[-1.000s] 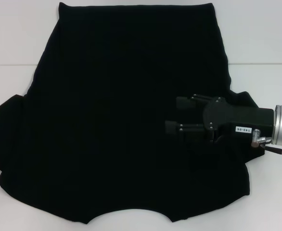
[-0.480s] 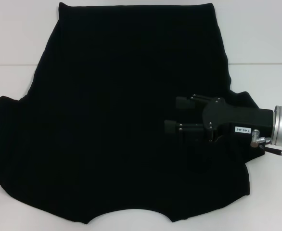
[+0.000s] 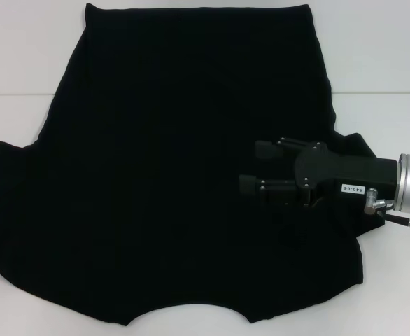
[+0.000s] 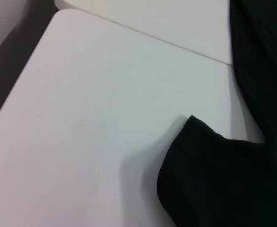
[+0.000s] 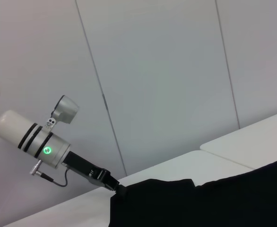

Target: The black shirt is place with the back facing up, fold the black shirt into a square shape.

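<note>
Right claw hovers with fingers parted over the large matte black soft shirt spread flat on my white worktop, so I judge the first fold needs a sleeve pinched.

We are looking down at the black shirt lying spread flat on the table, covering most of it, with its straight hem at the far side and its curved neckline at the near edge. One sleeve is reaching out to our left and the other to our right. Our right gripper is sitting over the shirt's right part, just inside the right sleeve, coming in from the right and pointing left, with a gap between its fingers. Our left gripper is showing only in the right wrist view, touching the shirt's edge at the left sleeve. Bare table is lying beyond the hem and beside both sleeves.
</note>
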`<state>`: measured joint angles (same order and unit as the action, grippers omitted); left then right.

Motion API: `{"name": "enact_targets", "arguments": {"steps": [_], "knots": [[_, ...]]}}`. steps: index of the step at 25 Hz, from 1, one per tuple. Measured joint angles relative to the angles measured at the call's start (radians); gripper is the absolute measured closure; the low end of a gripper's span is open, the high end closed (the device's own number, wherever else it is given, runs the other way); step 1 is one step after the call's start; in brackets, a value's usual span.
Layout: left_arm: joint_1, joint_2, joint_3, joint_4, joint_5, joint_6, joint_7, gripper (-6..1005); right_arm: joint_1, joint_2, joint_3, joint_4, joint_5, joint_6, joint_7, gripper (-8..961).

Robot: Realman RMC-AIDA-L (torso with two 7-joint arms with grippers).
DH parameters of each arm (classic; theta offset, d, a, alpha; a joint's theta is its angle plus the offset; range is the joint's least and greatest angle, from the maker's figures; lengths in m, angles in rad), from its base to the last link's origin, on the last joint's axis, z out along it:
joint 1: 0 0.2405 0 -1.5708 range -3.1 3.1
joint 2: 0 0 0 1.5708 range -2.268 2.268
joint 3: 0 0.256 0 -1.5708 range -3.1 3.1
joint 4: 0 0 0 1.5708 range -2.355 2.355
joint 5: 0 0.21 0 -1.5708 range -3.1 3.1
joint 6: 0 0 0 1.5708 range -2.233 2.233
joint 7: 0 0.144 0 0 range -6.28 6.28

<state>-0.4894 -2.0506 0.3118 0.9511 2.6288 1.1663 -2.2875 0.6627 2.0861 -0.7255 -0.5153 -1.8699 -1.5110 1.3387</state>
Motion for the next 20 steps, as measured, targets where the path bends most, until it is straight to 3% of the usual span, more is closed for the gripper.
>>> {"name": "enact_targets", "arguments": {"steps": [20], "knots": [[0.013, 0.0, -0.034, 0.012, 0.0, 0.052, -0.008, 997, -0.004, 0.0, 0.0, 0.009, 0.0, 0.0, -0.005, 37]]}}
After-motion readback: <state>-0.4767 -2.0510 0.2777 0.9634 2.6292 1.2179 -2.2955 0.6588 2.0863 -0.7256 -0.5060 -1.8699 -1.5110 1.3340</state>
